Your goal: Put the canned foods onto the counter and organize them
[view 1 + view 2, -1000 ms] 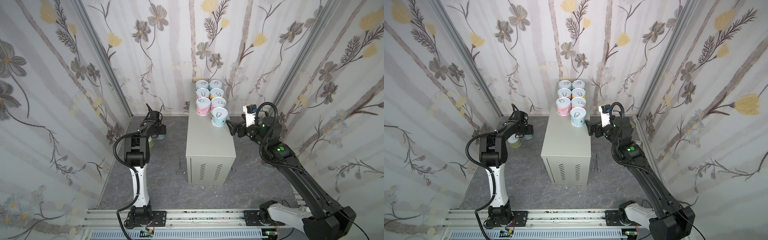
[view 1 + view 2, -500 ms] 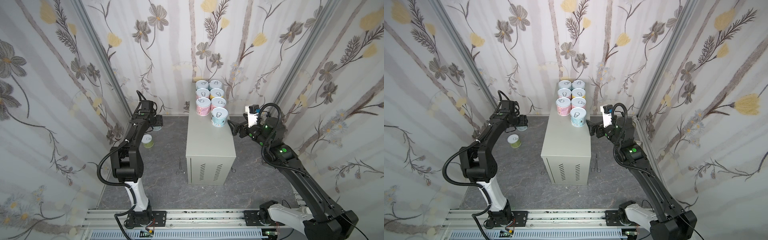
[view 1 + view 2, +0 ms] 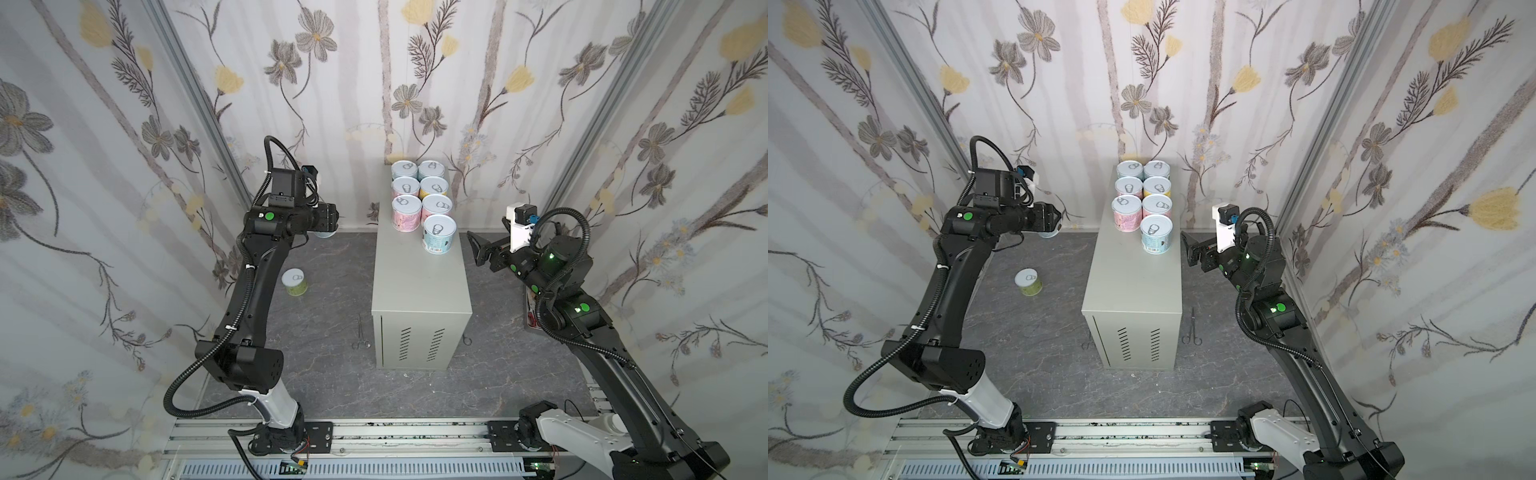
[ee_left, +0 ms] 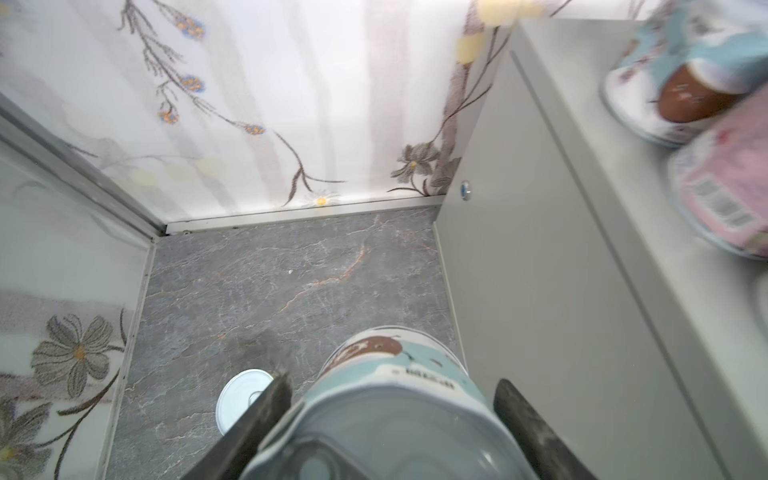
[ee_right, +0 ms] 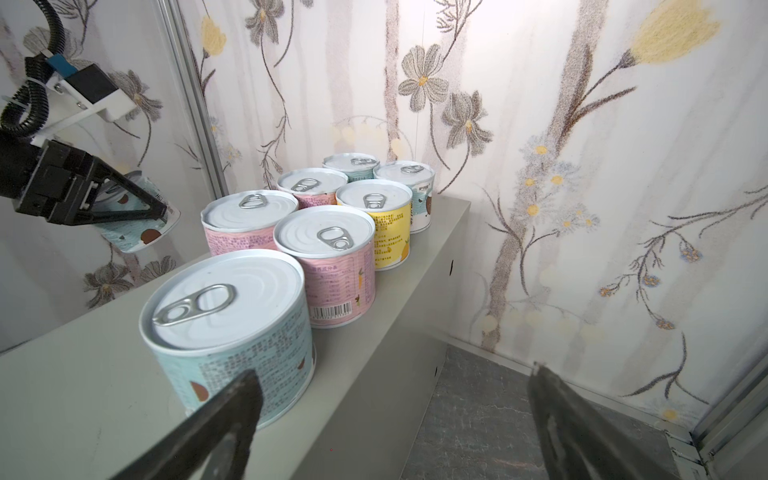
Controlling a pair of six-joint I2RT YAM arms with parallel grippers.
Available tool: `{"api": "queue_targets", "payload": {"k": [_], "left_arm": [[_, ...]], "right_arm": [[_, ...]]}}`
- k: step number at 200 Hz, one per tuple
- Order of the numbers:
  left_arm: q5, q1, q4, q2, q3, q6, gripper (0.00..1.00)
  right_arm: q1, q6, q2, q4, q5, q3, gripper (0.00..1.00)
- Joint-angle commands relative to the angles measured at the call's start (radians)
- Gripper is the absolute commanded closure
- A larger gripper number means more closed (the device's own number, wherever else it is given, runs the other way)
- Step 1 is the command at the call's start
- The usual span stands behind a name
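Left wrist view: left gripper (image 4: 394, 379) clamps a blue can (image 4: 399, 415) aloft beside the counter (image 4: 540, 257); right gripper (image 5: 394, 370) gapes empty (off the counter's other side), seven cans (image 5: 324, 249) atop it.

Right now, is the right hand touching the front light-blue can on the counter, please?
Apart. Both top views show a clear gap between the open right hand and the front light-blue can on the counter.

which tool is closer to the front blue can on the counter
Right. The right tool is open beside the front blue can; the left tool holds a second can beyond the counter's other side.
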Motion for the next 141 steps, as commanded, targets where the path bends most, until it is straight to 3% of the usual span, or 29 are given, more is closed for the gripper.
{"api": "queue_targets", "payload": {"k": [1, 89, 141], "left_arm": [[0.009, -0.038, -0.053, -0.040, 0.042, 0.021, 0.44], [-0.023, -0.214, -0.042, -0.178, -0.015, -0.011, 0.43], [-0.047, -0.314, -0.037, -0.169, -0.018, -0.026, 0.43]], "right_arm": [[-0.001, 0.003, -0.022, 0.042, -0.027, 0.006, 0.00], [0.000, 0.032, -0.078, 0.007, -0.092, -0.014, 0.00], [0.002, 0.045, -0.101, 0.001, -0.125, -0.030, 0.00]]}}
